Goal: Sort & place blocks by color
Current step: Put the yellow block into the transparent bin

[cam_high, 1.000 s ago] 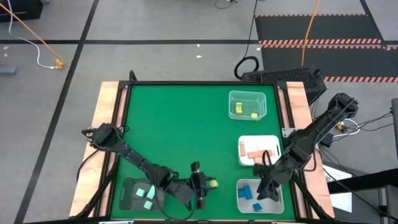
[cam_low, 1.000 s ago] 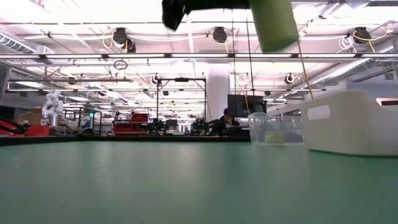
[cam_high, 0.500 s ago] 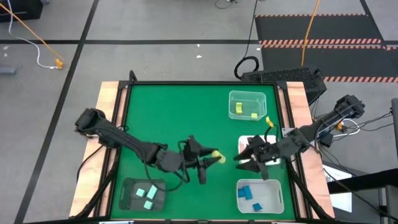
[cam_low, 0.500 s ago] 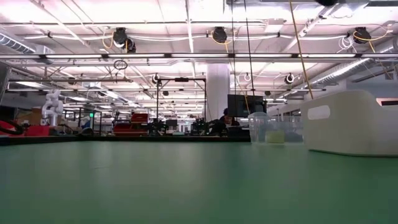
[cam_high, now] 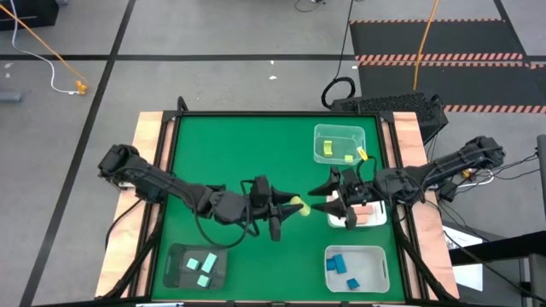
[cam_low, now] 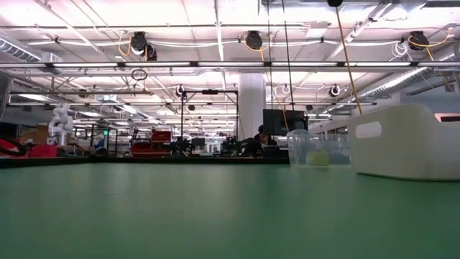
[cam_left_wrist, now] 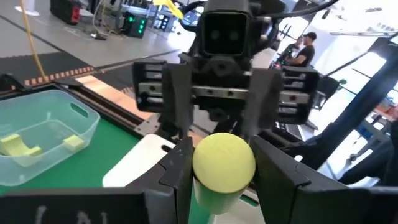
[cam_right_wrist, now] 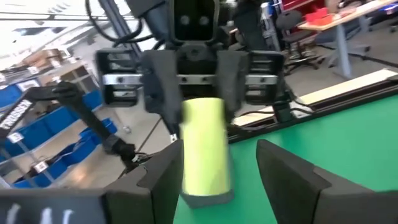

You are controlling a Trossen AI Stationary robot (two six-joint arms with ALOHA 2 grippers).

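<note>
A yellow round bar block hangs over the table's middle, with my left gripper shut on it. My right gripper faces it from the right, open. In the right wrist view the right fingers stand on either side of the block's free end; I cannot tell whether they touch it. More yellow pieces lie in the clear tray, pink ones in the white tray, blue ones in the near right tray, and mint green ones in the dark tray. My left gripper pinches the yellow block between its two fingers, which bear on opposite sides of it. The fingers lie level and come from the table's left. The block sticks out past the fingertips toward my right gripper, lifted clear of the table.
The four trays stand along the right side and the near left corner. The green mat is bare at the far left. In the low view only the white tray and the clear tray show on the mat.
My left gripper has risen from the near edge to over the table's middle, carrying the yellow block up out of the low view, and now points toward the table's right. My right gripper has gone from over the blue tray toward the far edge and left, tipping level to face the block.
</note>
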